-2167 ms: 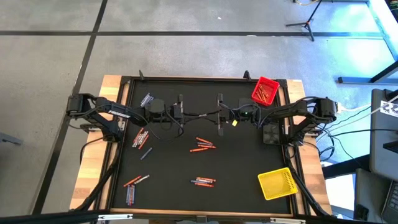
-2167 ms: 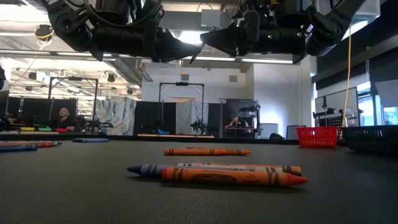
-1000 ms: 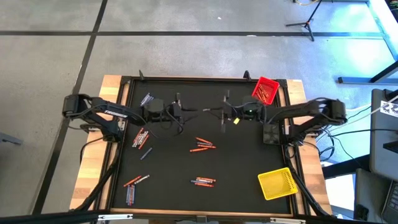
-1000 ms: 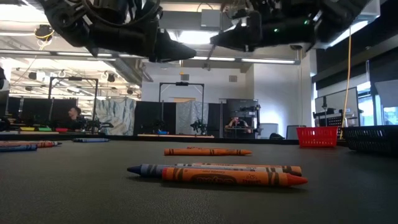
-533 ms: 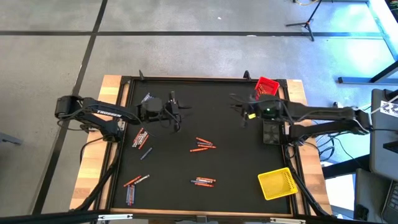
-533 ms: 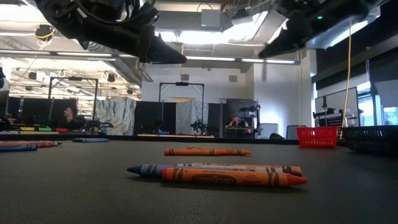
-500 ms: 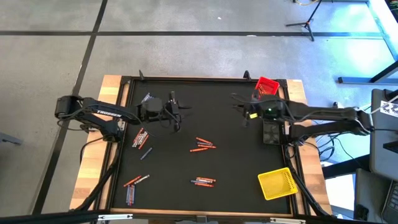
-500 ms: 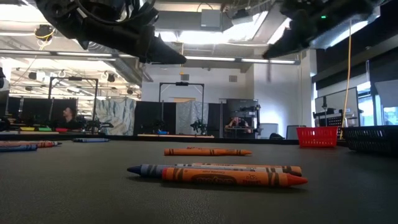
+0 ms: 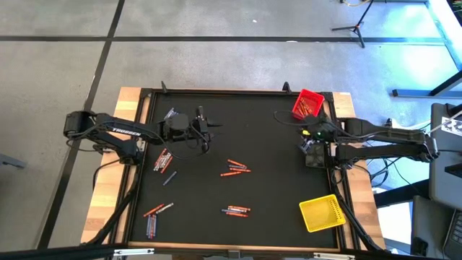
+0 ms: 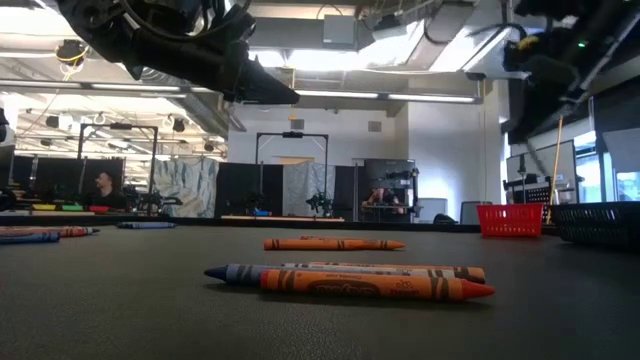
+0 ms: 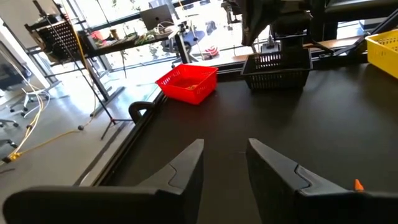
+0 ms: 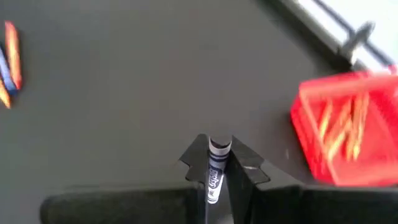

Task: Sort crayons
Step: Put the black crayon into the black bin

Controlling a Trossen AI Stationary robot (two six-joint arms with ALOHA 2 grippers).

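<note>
The right gripper [image 12: 217, 163] clenches a thin white-grey-wrapped crayon [image 12: 215, 168], with the red square plastic bin [image 9: 308, 105] near its one o'clock — carry it to the dark mesh bin [image 9: 315, 154]. The left gripper [image 11: 222, 163] waits, released.

Red bin [image 9: 308, 105], yellow bin [image 9: 323, 213], dark basket [image 9: 315, 155] along the mat's right edge.

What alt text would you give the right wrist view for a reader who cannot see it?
The right hand is shut on a white-grey crayon, held above the black table. A red bin holding orange crayons sits ahead to one side, and a few loose crayons lie at the far edge.
</note>
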